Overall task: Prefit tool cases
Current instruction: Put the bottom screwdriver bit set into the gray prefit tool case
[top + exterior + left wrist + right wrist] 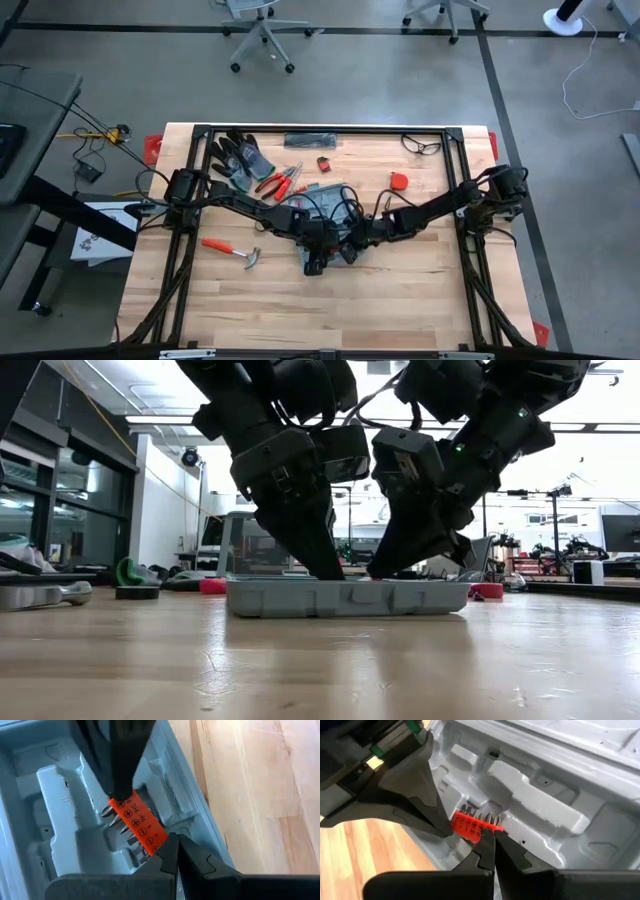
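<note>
Lay open and flat at the middle of the table (420, 290): tool case (345, 598), blue-grey, moulded recesses facing up. Met over it from either side, left gripper (176, 851) and right gripper (489, 845), each with fingers pressed together into a single point, nothing pinched between them. Touched both tips to opposite ends of an orange bit holder (140, 822) (a row of screwdriver bits along one edge) sitting in a recess near one long wall of the case.

Judged light, thin-walled and fairly stiff, but smooth enough to skid on the wood if pushed sideways. Best taken by the outer rim or wall, or pressed straight down, not by the inner ribs, which looked likely to flex.

Read on the holder black screw-head symbols, crosses and slots in circles, and size labels such as PH1 and PH2. Found no brand name legible anywhere on the case.
</note>
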